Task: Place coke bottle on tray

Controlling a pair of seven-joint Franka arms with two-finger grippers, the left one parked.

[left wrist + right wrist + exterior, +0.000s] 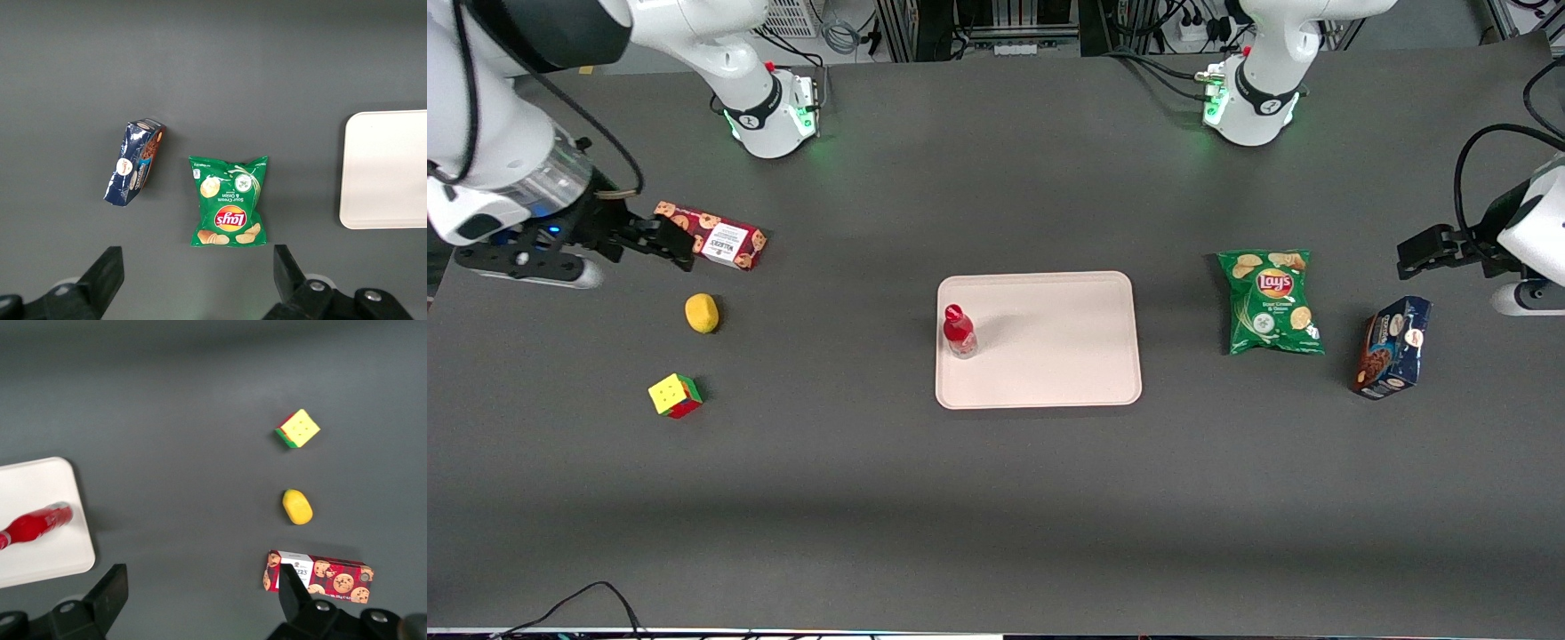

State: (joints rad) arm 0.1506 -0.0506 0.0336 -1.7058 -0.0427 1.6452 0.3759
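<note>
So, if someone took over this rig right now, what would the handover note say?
Claw: open, holding nothing, pulled away toward the working arm's end of the table, above the cookie box.
Bottle: standing upright on the tray, near the tray edge that faces the working arm.
Done: the bottle is on the tray and released.
Left: nothing for the placement itself, as far as the views show; at most, park the arm.
</note>
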